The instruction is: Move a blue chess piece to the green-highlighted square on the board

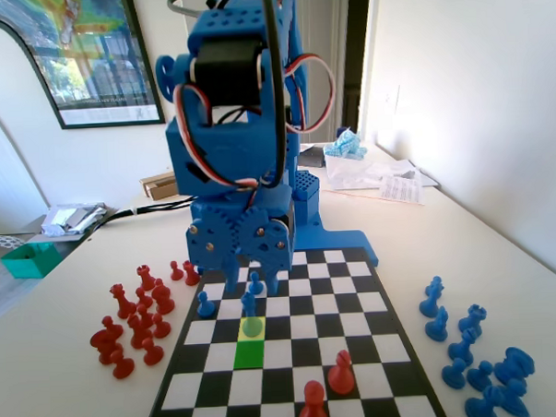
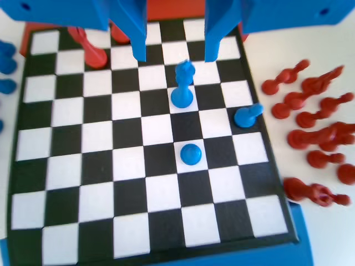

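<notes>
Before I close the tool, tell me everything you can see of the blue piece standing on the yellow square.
The blue piece is tall, glossy blue plastic, with a pointed head on a slim body flaring to a round base. It stands upright on the yellow-tinted square, directly behind the green-highlighted square in the fixed view. In the wrist view it stands below the open tool, whose jaws hang apart above it. Nothing touches it but the board.

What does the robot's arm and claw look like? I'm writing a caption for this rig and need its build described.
The arm is bright blue printed plastic, blocky, with rows of small holes and silver screws. A black motor sits in its upper part, and red, white and black wires loop around it. The claw has two flat blue fingers tapering toward narrow tips, seen in the wrist view.
</notes>
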Controlling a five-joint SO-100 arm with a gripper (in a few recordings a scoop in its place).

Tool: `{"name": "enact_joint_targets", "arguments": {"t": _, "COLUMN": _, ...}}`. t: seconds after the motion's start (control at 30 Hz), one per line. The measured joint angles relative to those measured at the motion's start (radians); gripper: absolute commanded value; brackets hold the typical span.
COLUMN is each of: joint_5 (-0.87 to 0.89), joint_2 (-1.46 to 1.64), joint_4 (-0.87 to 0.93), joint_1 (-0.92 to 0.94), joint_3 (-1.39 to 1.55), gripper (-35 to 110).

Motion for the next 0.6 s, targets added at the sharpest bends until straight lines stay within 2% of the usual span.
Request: {"name": "enact_joint_targets", "arguments": {"t": 0.6, "joint_5": -0.018, "joint_2": -0.081, "joint_4": -0.028, "joint_1": 0.008, "joint_3": 0.003, "gripper": 16}}
